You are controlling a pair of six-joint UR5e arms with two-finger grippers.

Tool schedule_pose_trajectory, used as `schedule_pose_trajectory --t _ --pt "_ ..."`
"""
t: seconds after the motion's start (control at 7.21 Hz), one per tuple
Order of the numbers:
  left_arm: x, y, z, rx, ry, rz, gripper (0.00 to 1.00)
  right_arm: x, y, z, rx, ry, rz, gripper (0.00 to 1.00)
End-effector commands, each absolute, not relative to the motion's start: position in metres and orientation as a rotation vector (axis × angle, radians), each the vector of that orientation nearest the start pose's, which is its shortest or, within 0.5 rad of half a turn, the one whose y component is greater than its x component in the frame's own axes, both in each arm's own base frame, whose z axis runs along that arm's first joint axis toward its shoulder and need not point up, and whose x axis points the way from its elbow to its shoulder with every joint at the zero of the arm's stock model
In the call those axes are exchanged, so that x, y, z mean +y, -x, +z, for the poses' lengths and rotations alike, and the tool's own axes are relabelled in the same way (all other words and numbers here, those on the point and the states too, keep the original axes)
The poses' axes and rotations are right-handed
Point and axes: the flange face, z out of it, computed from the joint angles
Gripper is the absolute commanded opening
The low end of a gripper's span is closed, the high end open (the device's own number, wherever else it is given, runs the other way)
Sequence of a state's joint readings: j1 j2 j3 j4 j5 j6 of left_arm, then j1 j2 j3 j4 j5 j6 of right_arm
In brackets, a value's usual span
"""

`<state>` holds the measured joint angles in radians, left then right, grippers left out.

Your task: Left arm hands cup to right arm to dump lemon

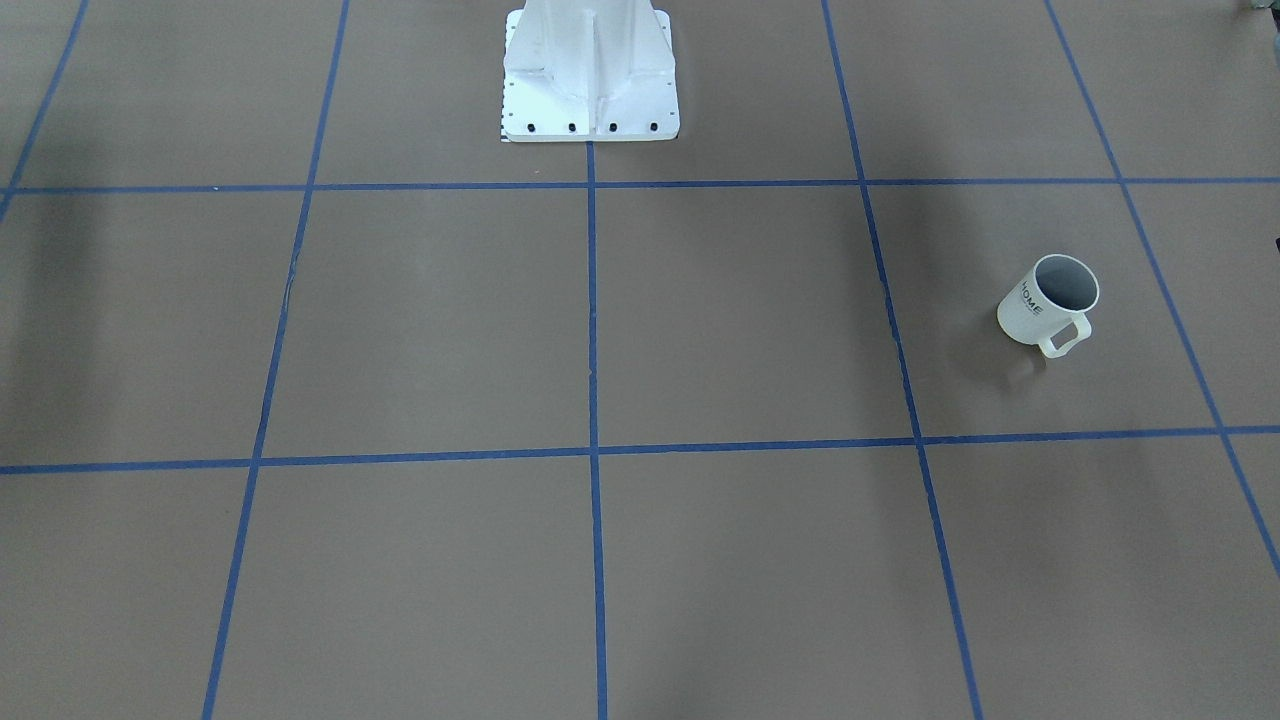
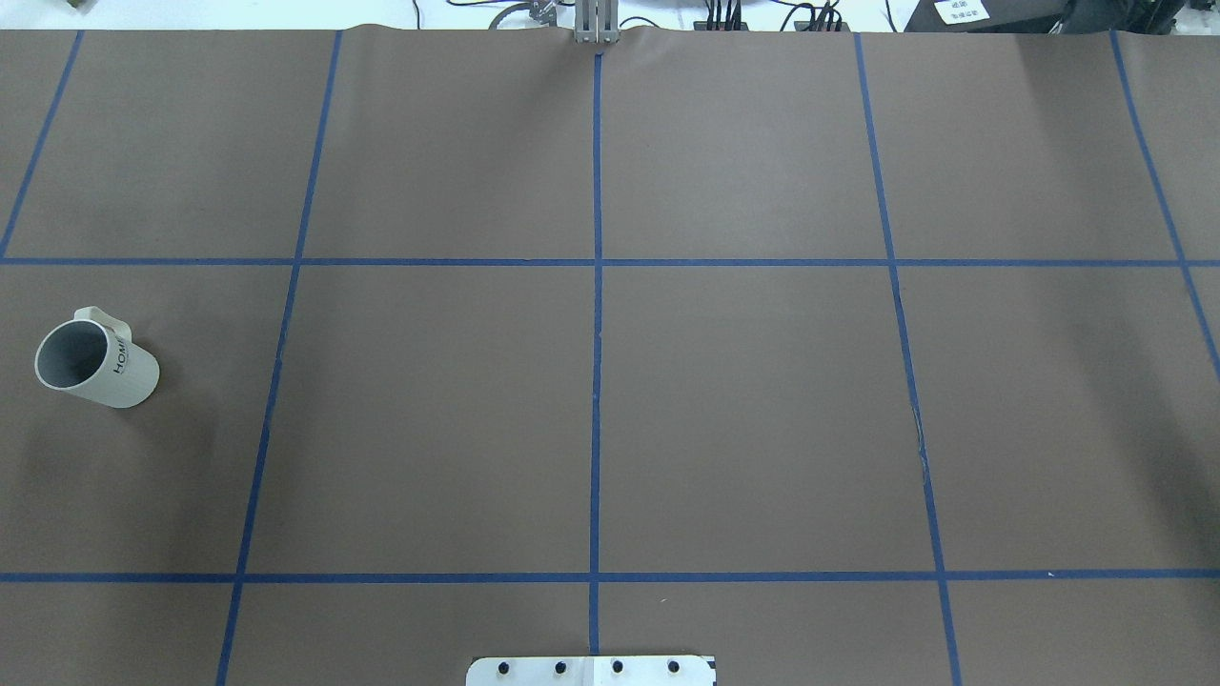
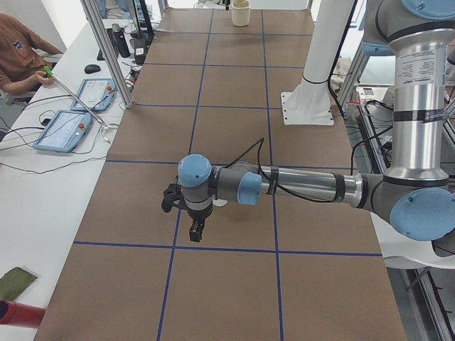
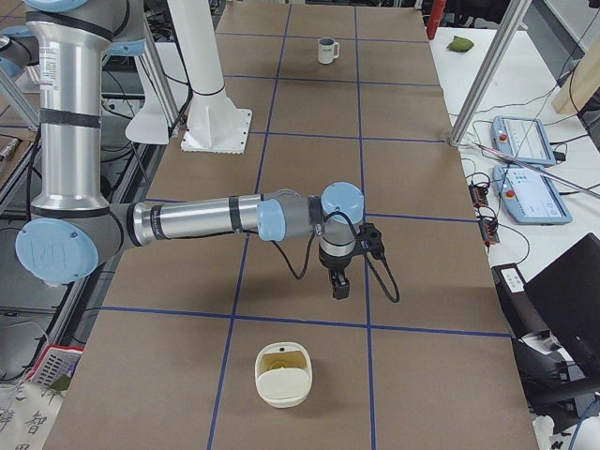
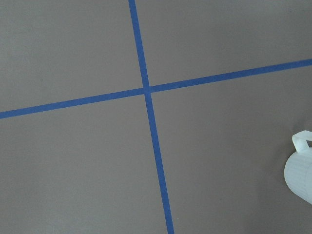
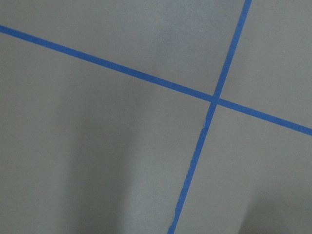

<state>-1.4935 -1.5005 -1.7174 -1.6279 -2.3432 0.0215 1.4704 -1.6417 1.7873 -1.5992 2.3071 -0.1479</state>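
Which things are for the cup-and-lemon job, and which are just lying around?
For the job: cup, left arm, right arm; maybe the cream tub, for dumping into. No lemon shows clearly.

Just lying about: green pouch, tablets, white pedestal.

Cup [image 5: 301,173] cut off at right edge of left wrist view, mostly hidden behind left arm [image 3: 306,186] in exterior left view; left gripper [image 3: 195,231] and right gripper [image 4: 337,286] seen side-on only, jaws parted or closed untellable.
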Motion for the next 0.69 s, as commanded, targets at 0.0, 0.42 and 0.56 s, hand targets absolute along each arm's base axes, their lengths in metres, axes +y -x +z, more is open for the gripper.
schedule_pose_trajectory --t 0.0,0.42,0.56 --pt "-0.471 0.029 0.610 0.773 -0.115 0.148 1.00 -0.467 -0.025 0.578 -0.739 -0.158 -0.278 1.00" --pt "-0.464 0.046 0.615 0.772 -0.115 0.107 1.00 -0.474 -0.026 0.572 -0.734 -0.172 -0.278 1.00" --pt "-0.467 0.045 0.616 0.769 -0.112 0.108 1.00 -0.469 -0.032 0.573 -0.743 -0.175 -0.268 1.00"
